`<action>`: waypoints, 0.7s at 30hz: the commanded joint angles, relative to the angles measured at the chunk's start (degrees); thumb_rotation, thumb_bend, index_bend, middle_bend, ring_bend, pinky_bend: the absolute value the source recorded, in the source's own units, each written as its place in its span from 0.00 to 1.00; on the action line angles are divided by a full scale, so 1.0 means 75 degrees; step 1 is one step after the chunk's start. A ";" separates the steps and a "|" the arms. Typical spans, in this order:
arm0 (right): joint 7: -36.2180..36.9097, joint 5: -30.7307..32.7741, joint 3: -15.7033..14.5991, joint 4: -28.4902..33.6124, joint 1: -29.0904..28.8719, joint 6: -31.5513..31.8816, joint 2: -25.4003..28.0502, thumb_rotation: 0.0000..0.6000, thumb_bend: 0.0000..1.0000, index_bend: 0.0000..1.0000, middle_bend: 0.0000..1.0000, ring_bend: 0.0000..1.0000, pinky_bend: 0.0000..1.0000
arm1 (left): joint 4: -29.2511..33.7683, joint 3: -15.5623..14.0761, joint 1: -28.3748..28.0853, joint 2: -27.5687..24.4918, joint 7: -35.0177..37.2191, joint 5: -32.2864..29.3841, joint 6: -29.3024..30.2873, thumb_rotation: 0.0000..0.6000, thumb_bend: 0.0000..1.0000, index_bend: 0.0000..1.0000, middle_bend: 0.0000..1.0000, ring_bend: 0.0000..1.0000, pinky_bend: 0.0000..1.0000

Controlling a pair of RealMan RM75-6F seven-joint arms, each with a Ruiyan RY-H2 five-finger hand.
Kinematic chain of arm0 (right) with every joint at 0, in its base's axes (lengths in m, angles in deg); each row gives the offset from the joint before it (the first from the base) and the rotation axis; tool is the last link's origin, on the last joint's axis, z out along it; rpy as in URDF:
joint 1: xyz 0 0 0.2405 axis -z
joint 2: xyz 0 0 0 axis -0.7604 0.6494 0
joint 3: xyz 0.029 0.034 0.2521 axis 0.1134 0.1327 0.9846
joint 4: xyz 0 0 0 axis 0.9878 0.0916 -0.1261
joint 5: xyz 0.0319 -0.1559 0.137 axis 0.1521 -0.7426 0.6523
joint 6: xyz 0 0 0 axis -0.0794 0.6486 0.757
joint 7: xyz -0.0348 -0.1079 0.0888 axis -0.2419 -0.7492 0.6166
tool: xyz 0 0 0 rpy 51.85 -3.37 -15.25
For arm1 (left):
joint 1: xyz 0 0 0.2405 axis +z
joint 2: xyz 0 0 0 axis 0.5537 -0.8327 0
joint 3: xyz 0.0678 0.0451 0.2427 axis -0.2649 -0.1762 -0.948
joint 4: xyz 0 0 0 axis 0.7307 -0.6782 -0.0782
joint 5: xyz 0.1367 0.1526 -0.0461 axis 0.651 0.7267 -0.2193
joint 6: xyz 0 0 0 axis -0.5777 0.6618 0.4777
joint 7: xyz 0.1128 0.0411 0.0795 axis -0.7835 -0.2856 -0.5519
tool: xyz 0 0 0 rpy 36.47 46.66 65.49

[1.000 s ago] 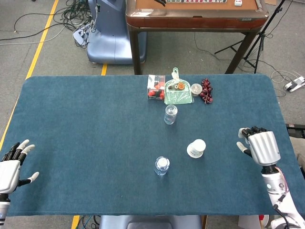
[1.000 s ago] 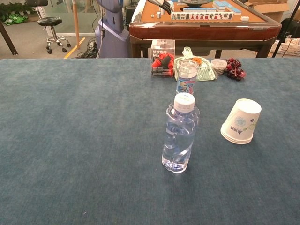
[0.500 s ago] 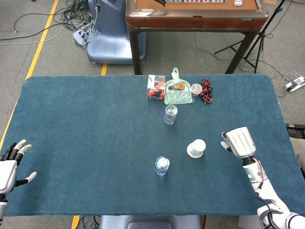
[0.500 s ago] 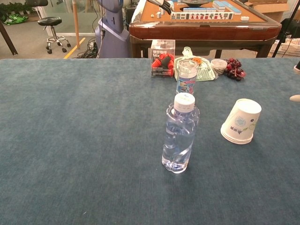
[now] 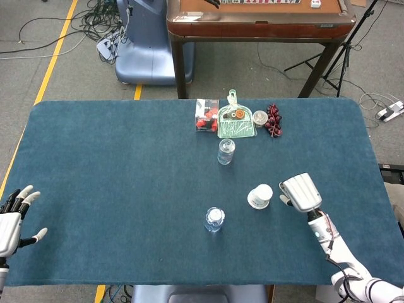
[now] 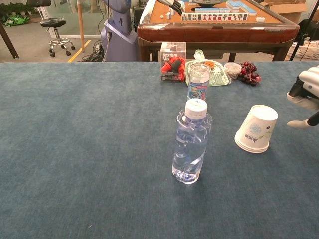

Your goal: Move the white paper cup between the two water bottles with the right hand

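The white paper cup (image 5: pixel 259 196) (image 6: pixel 256 128) stands upside down on the blue table, right of the line between the two bottles. The near water bottle (image 5: pixel 214 219) (image 6: pixel 191 141) stands upright at the front centre. The far water bottle (image 5: pixel 226 151) (image 6: pixel 198 81) stands upright behind it. My right hand (image 5: pixel 299 193) (image 6: pixel 304 96) hovers just right of the cup, fingers apart, a small gap from it, holding nothing. My left hand (image 5: pixel 14 217) hovers open over the table's front left edge, far from everything.
Along the back edge sit a small clear box with red items (image 5: pixel 206 115) (image 6: pixel 173 62), a green tray (image 5: pixel 237 122), a small round container (image 5: pixel 259 117) and a bunch of dark red grapes (image 5: pixel 273 120) (image 6: pixel 248 72). A mahjong table (image 5: pixel 259 19) stands behind.
My right hand has moved left from the table's right edge to just beside the cup, and now shows in the chest view. The cup, the bottles and the left hand are where they were.
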 commanded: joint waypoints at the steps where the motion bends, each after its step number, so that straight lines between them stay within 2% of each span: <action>1: 0.0054 -0.0023 -0.0047 -0.0066 -0.0069 -0.0049 -0.0104 1.00 0.00 1.00 1.00 1.00 1.00 | 0.0004 0.0002 0.0003 -0.0009 0.0005 -0.0012 -0.0005 1.00 0.20 0.16 0.00 0.00 0.20; 21: 0.0181 -0.0119 -0.0068 -0.0559 -0.0545 -0.0081 -0.0764 1.00 0.00 1.00 1.00 1.00 1.00 | 0.0036 0.0037 0.0037 -0.0083 0.0050 -0.0084 -0.0002 1.00 0.20 0.16 0.00 0.00 0.20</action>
